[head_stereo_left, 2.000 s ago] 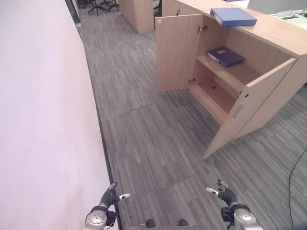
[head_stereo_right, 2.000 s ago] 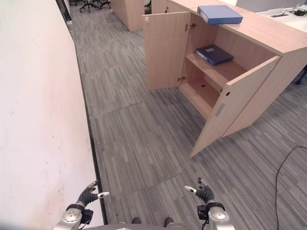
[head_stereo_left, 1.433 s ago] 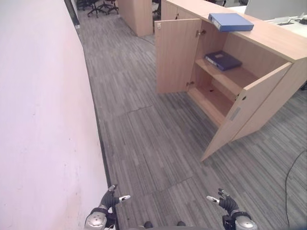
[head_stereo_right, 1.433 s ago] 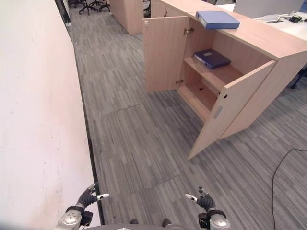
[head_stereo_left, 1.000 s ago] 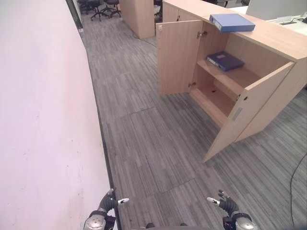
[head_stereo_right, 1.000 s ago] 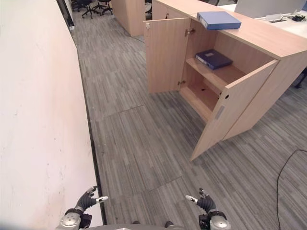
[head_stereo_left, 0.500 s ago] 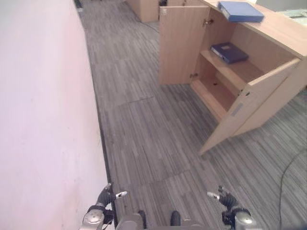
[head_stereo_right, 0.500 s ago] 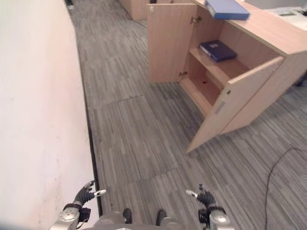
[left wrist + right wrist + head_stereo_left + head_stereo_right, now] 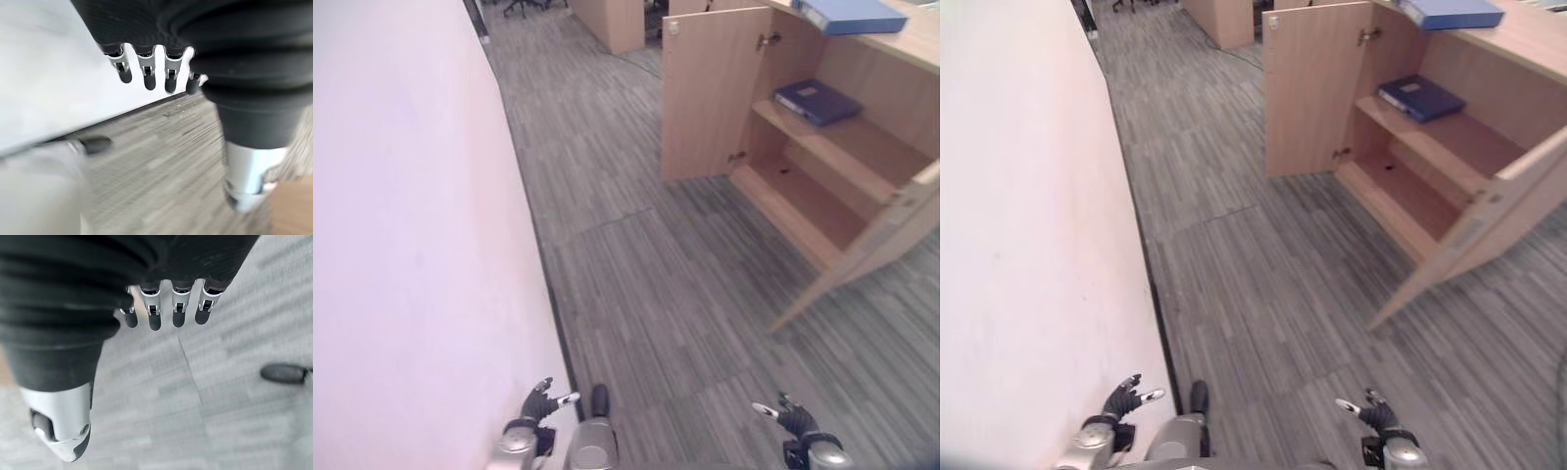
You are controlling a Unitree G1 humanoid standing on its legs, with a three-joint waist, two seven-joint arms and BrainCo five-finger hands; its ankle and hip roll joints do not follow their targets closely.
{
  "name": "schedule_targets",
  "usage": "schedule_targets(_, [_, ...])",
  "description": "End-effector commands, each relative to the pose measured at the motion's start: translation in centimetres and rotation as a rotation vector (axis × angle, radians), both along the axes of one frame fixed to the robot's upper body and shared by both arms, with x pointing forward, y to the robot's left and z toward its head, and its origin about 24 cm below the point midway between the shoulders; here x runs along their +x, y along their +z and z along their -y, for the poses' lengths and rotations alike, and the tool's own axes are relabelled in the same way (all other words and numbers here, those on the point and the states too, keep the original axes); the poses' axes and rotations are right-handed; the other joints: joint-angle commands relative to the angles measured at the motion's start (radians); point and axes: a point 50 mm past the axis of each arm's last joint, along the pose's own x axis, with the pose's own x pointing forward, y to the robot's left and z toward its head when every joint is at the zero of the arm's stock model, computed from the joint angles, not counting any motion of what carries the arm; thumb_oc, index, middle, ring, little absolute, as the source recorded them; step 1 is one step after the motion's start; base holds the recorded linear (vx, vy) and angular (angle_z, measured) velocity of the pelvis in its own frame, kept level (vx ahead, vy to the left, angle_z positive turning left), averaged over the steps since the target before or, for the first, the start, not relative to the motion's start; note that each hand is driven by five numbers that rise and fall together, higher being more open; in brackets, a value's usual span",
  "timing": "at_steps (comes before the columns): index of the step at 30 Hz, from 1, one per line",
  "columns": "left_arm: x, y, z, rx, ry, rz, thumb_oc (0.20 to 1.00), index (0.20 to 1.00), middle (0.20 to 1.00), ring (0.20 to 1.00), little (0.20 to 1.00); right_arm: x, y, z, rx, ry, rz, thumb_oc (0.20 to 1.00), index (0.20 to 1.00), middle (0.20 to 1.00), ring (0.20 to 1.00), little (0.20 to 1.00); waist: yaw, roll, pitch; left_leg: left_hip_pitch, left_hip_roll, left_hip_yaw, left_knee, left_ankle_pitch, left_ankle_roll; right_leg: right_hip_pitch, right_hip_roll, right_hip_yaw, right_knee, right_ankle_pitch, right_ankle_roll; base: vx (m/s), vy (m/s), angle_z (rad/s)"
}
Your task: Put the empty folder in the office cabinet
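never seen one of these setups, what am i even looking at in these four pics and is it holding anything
It is a walking humanoid robot seen through its own cameras. The two wide pictures come from its head, looking down at a grey carpeted floor beside a pale wall. Its left hand and right hand hang low at the bottom, open and holding nothing. The two close pictures come from cameras on each wrist, looking past that hand's fingers at the floor. Ahead to the right stands an open wooden office cabinet, with a dark blue folder on its shelf and a lighter blue folder lying on top.
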Motion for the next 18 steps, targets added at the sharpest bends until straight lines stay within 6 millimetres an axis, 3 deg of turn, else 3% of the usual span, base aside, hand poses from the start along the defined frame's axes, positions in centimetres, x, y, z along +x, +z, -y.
schedule_targets(1, [-0.5,0.7,-3.1,0.101,-0.034,0.007,1.000,1.000,1.000,1.000,1.000,1.8,2.1,3.4,-0.086,-0.034,0.095,1.000,1.000,1.000,1.000,1.000,0.021,0.044,-0.018,-0.156,0.195,-0.069,-0.173,0.147,-0.115,0.134,0.085,-0.010,0.050,-0.148,-0.006,0.45,0.167,-0.09])
schedule_targets(3, [-1.2,0.4,-3.5,0.108,-0.015,-0.020,1.000,1.000,1.000,1.000,1.000,1.5,1.7,3.2,-0.084,-0.036,0.067,1.000,1.000,1.000,1.000,1.000,0.050,0.046,-0.031,-0.202,0.198,-0.103,-0.161,0.172,-0.138,0.200,0.051,0.026,0.025,-0.167,0.015,0.57,0.239,0.03])
schedule_targets(6, [-2.0,0.1,-4.0,0.111,0.004,-0.048,1.000,1.000,1.000,1.000,1.000,1.4,1.4,2.6,-0.067,-0.028,0.059,1.000,1.000,1.000,1.000,1.000,0.064,0.038,-0.051,-0.205,0.180,-0.129,-0.155,0.184,-0.138,0.209,0.026,0.059,0.031,-0.166,0.028,0.42,0.228,-0.56])
schedule_targets(7, [-2.7,-0.1,-4.7,0.126,0.014,-0.080,1.000,1.000,1.000,1.000,1.000,1.2,0.9,1.8,-0.035,-0.040,0.049,1.000,1.000,1.000,1.000,1.000,0.075,0.016,-0.074,-0.218,0.163,-0.124,-0.092,0.208,-0.130,0.190,-0.008,0.083,0.066,-0.125,0.050,0.34,0.225,-0.64])
schedule_targets(8, [-2.7,-0.1,-4.8,0.127,0.014,-0.080,1.000,1.000,1.000,1.000,1.000,1.2,0.9,1.8,-0.034,-0.040,0.049,1.000,1.000,1.000,1.000,1.000,0.074,0.013,-0.077,-0.222,0.161,-0.123,-0.090,0.206,-0.130,0.187,-0.011,0.082,0.066,-0.126,0.051,0.51,0.344,-0.41])
schedule_targets(10, [-2.9,-0.1,-5.1,0.145,-0.006,-0.096,1.000,1.000,1.000,1.000,1.000,1.1,0.6,1.0,-0.007,-0.033,0.040,1.000,1.000,1.000,1.000,1.000,0.080,-0.013,-0.091,-0.223,0.126,-0.112,-0.028,0.188,-0.106,0.148,-0.043,0.094,0.114,-0.009,0.080,0.30,0.194,-0.14])
schedule_targets(12, [-2.8,0.0,-5.4,0.159,-0.024,-0.100,1.000,1.000,1.000,1.000,1.000,1.5,0.5,0.5,0.003,-0.023,0.046,1.000,1.000,1.000,1.000,1.000,0.087,-0.042,-0.101,-0.213,0.079,-0.094,-0.009,0.131,-0.058,0.095,-0.071,0.130,0.220,0.195,0.089,0.32,0.212,-0.14])
schedule_targets(14, [-2.1,0.4,-5.5,0.161,-0.032,-0.078,1.000,1.000,1.000,1.000,1.000,2.5,0.9,0.2,0.009,-0.006,0.071,1.000,1.000,1.000,1.000,1.000,0.097,-0.027,-0.093,-0.182,0.058,-0.077,-0.001,0.076,-0.014,0.007,-0.076,0.140,0.367,0.347,0.085,0.35,0.337,-0.22])
schedule_targets(15, [-1.3,0.9,-5.6,0.160,-0.033,-0.044,1.000,1.000,1.000,1.000,1.000,4.0,1.4,-0.2,0.014,-0.002,0.115,1.000,1.000,1.000,1.000,1.000,0.088,-0.001,-0.064,-0.124,0.035,-0.069,0.002,0.018,0.034,-0.099,-0.077,0.123,0.553,0.412,0.067,0.32,0.346,-0.29])
schedule_targets(16, [-1.3,0.9,-5.6,0.159,-0.033,-0.044,1.000,1.000,1.000,1.000,1.000,4.0,1.4,-0.2,0.014,-0.002,0.116,1.000,1.000,1.000,1.000,1.000,0.091,0.003,-0.066,-0.126,0.040,-0.068,0.002,0.019,0.034,-0.102,-0.072,0.127,0.550,0.416,0.067,0.43,0.430,-0.30])
schedule_targets(17, [-0.9,1.1,-5.6,0.161,-0.038,-0.029,1.000,1.000,1.000,1.000,1.000,4.5,1.6,-0.2,0.012,-0.011,0.131,1.000,1.000,1.000,1.000,1.000,0.070,0.031,-0.039,-0.057,0.014,-0.070,-0.018,-0.020,0.068,-0.197,-0.042,0.107,0.663,0.386,0.060,0.21,0.188,-0.07])
schedule_targets(18, [-0.9,1.1,-5.6,0.161,-0.038,-0.029,1.000,1.000,1.000,1.000,1.000,4.6,1.6,-0.2,0.011,-0.011,0.132,1.000,1.000,1.000,1.000,1.000,0.072,0.034,-0.041,-0.058,0.018,-0.069,-0.018,-0.019,0.068,-0.200,-0.038,0.109,0.661,0.389,0.059,0.42,0.339,0.01])
